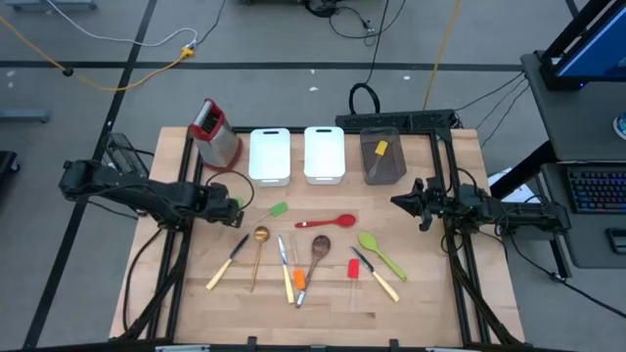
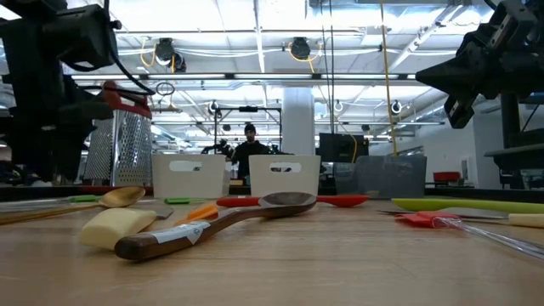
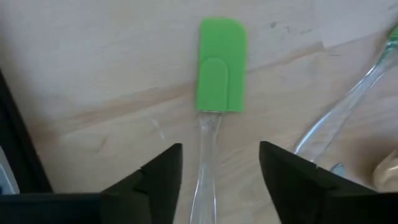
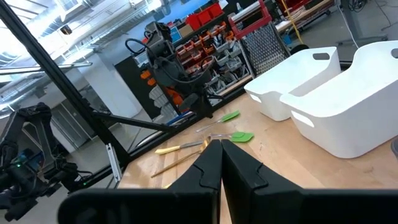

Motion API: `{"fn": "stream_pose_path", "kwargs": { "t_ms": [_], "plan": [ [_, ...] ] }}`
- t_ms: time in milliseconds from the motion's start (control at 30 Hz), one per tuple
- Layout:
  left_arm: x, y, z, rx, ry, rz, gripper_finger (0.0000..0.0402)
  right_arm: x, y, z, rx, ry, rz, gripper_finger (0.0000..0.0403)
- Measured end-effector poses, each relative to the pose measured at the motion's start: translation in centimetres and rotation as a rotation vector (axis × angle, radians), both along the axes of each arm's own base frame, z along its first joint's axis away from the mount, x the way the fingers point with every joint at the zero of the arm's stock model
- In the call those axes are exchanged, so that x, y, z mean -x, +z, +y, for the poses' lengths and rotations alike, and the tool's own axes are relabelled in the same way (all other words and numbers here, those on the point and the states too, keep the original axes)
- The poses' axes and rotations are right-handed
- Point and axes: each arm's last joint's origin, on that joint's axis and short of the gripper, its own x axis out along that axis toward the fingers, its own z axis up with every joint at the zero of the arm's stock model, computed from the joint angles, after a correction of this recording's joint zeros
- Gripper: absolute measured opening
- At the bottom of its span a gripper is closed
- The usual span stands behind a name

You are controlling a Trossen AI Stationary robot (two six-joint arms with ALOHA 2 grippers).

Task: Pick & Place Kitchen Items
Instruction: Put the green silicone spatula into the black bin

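Left wrist view — left hand (image 3: 217,171) open astride the green spatula (image 3: 221,65).

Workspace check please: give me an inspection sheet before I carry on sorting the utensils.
Surface: wooden table, utensils spread across its middle.
Job's things: green spatula flat on the wood, clear handle between the left gripper's fingers; red spoon, gold spoon, wooden spoon, green spoon and cream-handled knives lie loose.
Clutter: box grater, two white trays, a grey tray holding a yellow-tipped utensil.
Grippers: left gripper open, straddling the spatula handle; right gripper shut, empty, at the right side.
Cables: black loop behind the trays.
Surroundings: a person far behind the table.
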Motion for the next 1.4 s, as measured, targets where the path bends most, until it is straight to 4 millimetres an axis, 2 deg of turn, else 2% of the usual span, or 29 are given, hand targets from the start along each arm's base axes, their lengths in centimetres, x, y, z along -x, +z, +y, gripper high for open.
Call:
{"fn": "stream_pose_path", "kwargs": {
  "t_ms": [200, 467, 633, 800, 1233, 1400],
  "plan": [
    [-0.8, -1.1, -0.1, 0.002, -0.035, 0.071, 0.0244, 0.0, 0.0, 0.0, 0.005, 0.0, 0.001, 0.0],
    [-2.3, -3.4, -0.2, -0.009, -0.099, 0.183, 0.0216, 0.0, 0.0, 0.0, 0.015, 0.0, 0.002, 0.0],
    [-3.3, -4.4, -0.3, -0.021, -0.146, 0.199, 0.0189, 0.0, 0.0, 0.0, 0.015, 0.0, 0.002, 0.0],
    [-3.4, -4.4, -0.3, -0.017, -0.144, 0.188, 0.0155, 0.0, 0.0, 0.0, 0.015, 0.0, 0.002, 0.0],
    [-3.6, -4.4, -0.2, -0.049, -0.112, 0.162, 0.0015, 0.0, 0.0, 0.0, 0.015, 0.004, 0.002, 0.0],
    [-3.5, -4.4, -0.2, -0.068, -0.097, 0.17, 0.0014, 0.0, 0.0, 0.0, 0.012, 0.004, 0.001, 0.0]
  ]
}}
